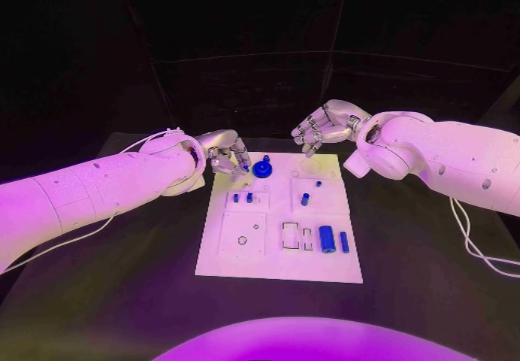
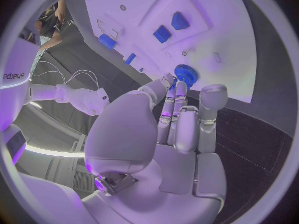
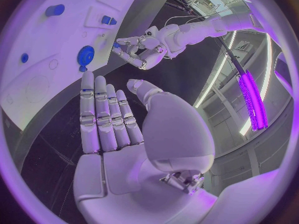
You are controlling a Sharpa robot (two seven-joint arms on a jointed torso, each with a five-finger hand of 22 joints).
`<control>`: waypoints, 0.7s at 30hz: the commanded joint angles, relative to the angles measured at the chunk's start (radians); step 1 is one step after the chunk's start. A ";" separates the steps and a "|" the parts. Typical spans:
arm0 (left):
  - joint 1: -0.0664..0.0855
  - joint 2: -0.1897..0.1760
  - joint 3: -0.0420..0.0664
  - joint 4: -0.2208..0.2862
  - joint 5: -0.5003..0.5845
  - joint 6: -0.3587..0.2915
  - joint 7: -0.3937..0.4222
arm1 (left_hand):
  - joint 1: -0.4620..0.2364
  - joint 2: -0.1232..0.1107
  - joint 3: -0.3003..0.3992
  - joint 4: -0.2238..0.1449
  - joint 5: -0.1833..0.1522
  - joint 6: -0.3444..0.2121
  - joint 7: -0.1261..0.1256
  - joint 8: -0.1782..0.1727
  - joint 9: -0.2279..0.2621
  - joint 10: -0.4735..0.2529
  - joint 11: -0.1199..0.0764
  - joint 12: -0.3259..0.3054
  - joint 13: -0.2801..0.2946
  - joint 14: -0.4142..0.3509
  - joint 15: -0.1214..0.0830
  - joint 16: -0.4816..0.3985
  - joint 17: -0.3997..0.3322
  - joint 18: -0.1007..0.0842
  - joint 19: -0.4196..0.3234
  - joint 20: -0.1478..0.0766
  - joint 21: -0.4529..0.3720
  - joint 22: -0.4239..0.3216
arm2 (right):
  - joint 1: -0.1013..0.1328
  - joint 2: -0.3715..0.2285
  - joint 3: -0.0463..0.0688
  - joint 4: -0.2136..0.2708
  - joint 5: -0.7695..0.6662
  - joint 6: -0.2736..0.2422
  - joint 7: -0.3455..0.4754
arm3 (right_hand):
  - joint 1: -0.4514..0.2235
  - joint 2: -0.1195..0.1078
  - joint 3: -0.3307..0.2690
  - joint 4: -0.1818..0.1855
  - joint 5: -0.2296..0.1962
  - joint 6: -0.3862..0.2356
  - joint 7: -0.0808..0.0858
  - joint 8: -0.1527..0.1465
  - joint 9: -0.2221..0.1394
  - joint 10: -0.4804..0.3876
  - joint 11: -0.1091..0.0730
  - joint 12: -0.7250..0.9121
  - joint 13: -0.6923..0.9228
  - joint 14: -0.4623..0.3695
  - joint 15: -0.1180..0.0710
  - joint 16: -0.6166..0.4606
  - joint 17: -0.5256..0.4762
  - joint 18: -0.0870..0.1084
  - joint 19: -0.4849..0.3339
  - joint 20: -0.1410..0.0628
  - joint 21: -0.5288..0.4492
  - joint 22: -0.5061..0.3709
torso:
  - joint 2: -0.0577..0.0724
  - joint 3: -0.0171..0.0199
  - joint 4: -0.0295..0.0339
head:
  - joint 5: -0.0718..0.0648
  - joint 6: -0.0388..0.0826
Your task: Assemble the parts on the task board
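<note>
I see the black table [image 1: 130, 301] carrying the white task board [image 1: 277, 267] at its centre, and my two arms reaching in toward the board's far edge. My left hand [image 1: 222, 154] hangs at the board's far left corner with its fingertips [image 2: 181, 89] holding a small blue part right beside a round blue gear [image 1: 262, 171] that sits on the board near the middle of the far edge. My right hand [image 1: 325, 124] hovers above the far right corner, fingers straight and close together, holding nothing. Next in size, a large blue cylinder [image 1: 326, 239] lies near the board's right edge toward the near side, with a slim blue pin [image 1: 345, 241] just beside it. Two small blue pegs [image 1: 243, 198] stand side by side in the left half of the board, and a taller peg [image 1: 306, 198] and a shorter one stand in the right half. I judge the assembly early: the small blue part is being dealt with, while the cylinder and pin appear loose and unassembled.
</note>
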 commanded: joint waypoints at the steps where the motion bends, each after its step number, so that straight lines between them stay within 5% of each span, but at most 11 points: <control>1: -0.001 0.003 -0.004 -0.007 0.022 0.042 -0.015 | -0.006 -0.001 0.004 -0.002 -0.002 0.004 0.003 -0.006 -0.002 0.007 -0.001 -0.006 0.001 0.021 -0.001 -0.003 -0.002 -0.011 0.005 0.000 0.005 0.002 | 0.002 0.001 0.001 -0.001 0.001 -0.001 0.011 | -0.002 0.004 0.002 0.002 0.003 -0.008 0.002 0.007 0.002 -0.005 -0.001 0.005 0.001 -0.008 0.001 0.003 -0.001 0.008 0.007 0.003 -0.005 -0.001 | 0.001 -0.0006 -0.0034 | 0.005 0.000; 21: -0.018 0.058 -0.026 -0.088 -0.022 0.081 -0.007 | -0.008 -0.007 0.004 -0.006 -0.003 0.010 0.002 -0.007 -0.003 0.014 -0.002 -0.008 0.002 0.020 -0.001 -0.004 -0.007 -0.009 0.002 0.000 -0.001 -0.005 | 0.002 0.005 0.001 -0.005 0.001 -0.004 0.024 | -0.005 0.003 0.001 0.004 0.003 -0.008 0.002 0.007 0.002 -0.006 -0.001 0.006 0.001 -0.009 0.001 0.004 -0.002 0.008 0.007 0.004 -0.007 -0.002 | 0.001 0.0013 -0.0046 | 0.009 -0.002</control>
